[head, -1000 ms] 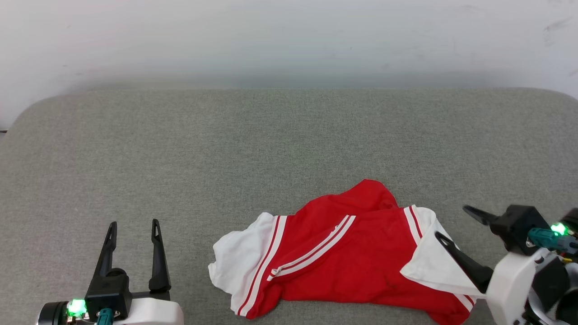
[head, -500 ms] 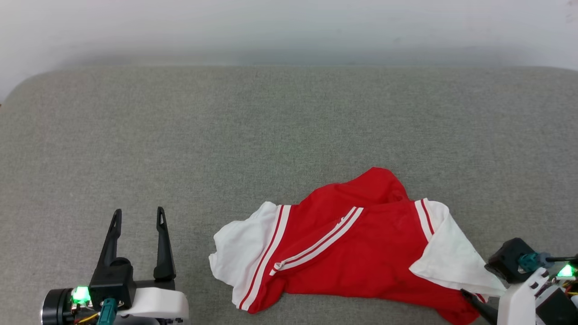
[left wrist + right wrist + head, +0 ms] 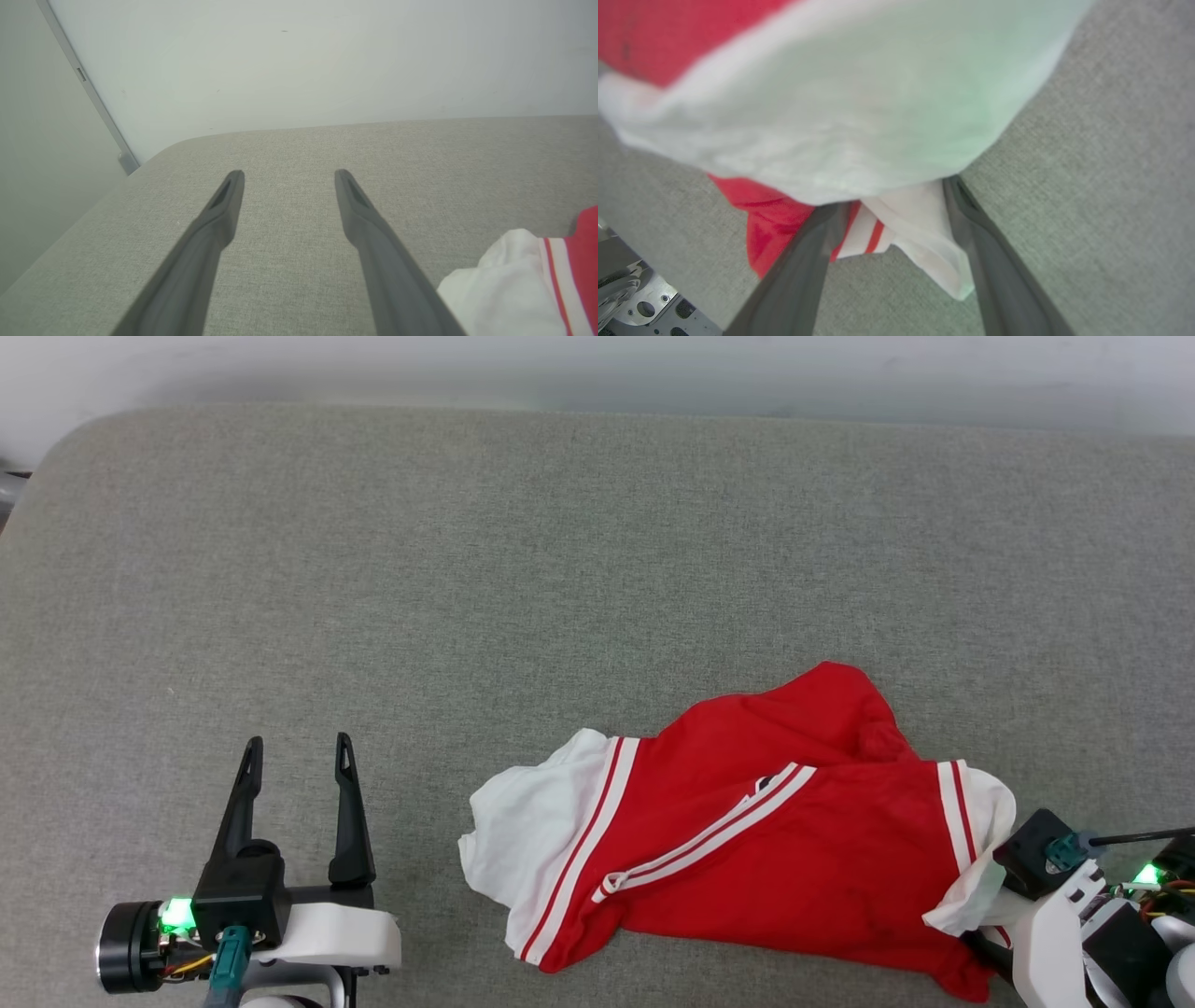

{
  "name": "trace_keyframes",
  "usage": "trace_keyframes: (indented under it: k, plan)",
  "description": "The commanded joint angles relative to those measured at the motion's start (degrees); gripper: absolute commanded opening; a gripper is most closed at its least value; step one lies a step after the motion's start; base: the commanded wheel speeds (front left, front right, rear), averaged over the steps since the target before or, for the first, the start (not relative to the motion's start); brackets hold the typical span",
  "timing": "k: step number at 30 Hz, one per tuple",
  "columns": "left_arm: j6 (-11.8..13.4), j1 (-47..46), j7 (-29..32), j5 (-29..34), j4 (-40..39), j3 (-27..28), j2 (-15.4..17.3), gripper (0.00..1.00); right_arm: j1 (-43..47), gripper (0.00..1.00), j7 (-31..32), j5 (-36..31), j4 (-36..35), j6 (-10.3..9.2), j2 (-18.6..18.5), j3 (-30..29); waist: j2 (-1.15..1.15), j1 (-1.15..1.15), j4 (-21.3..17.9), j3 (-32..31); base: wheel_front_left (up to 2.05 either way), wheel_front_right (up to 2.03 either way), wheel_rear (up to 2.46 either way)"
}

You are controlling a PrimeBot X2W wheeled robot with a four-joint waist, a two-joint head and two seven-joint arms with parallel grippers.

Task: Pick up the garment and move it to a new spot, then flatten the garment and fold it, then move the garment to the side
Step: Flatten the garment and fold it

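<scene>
Crumpled garment (image 3: pixel 747 840) lies near spread left tool (image 3: pixel 299 740).

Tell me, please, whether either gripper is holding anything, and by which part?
Nothing is held. The right gripper, jaws open, straddles the garment at its white sleeve; the left gripper hangs open.

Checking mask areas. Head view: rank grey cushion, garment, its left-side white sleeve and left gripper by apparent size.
1. grey cushion
2. garment
3. left gripper
4. white sleeve
</scene>
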Motion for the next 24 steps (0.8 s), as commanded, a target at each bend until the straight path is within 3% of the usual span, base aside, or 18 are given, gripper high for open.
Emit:
trace_keyframes:
  k: [1,2,3,4,5,6,13,18,24]
  plan:
    - [0.14,-0.58,-0.14,-0.2,0.08,0.22,0.09,1.0,0.25,1.0,0.01,0.43,3.82,-0.2,1.89,2.47,0.0,0.01,0.18,0.05,0.0,0.0,0.0]
    - [0.22,-0.4,-0.14,-0.21,0.1,0.34,0.12,1.0,-0.06,1.0,-0.45,0.96,4.82,-0.22,2.15,3.06,0.0,0.01,0.13,-0.03,0.0,0.0,0.0]
    - [0.32,-0.2,-0.14,-0.22,0.1,0.42,0.12,1.0,-0.28,0.82,-0.87,1.26,5.51,-0.22,2.27,3.73,0.0,0.01,0.06,-0.13,0.0,0.0,0.0]
    - [0.36,0.06,-0.14,-0.23,0.17,0.56,0.16,1.0,-0.58,0.34,-1.4,1.73,5.85,-0.22,2.33,4.5,0.0,0.01,-0.08,-0.3,0.0,0.0,0.0]
    - [0.4,0.32,-0.14,-0.27,0.23,0.68,0.2,1.0,-0.89,0.05,-1.94,2.45,6.03,-0.22,2.51,4.95,0.0,0.01,-0.29,-0.51,0.0,0.0,0.0]
    - [0.45,0.42,-0.14,-0.3,0.31,0.72,0.19,1.0,-1.14,0.0,-2.44,3.01,5.96,-0.16,2.56,5.33,0.0,0.01,-0.51,-0.75,0.0,0.0,0.0]
    - [0.62,1.07,-0.14,-0.05,0.18,0.86,0.41,1.0,-1.92,0.0,-5.49,5.8,1.2,-0.11,1.43,3.81,0.0,0.01,-2.59,-3.0,0.0,0.0,0.0]
    - [0.82,2.1,-0.14,-0.02,-0.15,1.1,0.58,1.0,-0.11,0.0,-6.51,9.39,-5.3,-0.11,1.82,-2.0,0.0,0.01,-4.35,-4.33,0.0,0.0,0.0]
    - [0.58,2.6,-0.14,0.08,-0.46,0.98,0.78,1.0,2.46,0.0,-7.05,16.39,-11.23,-0.11,5.06,-11.0,0.0,0.01,-5.78,-4.6,0.0,0.0,0.0]
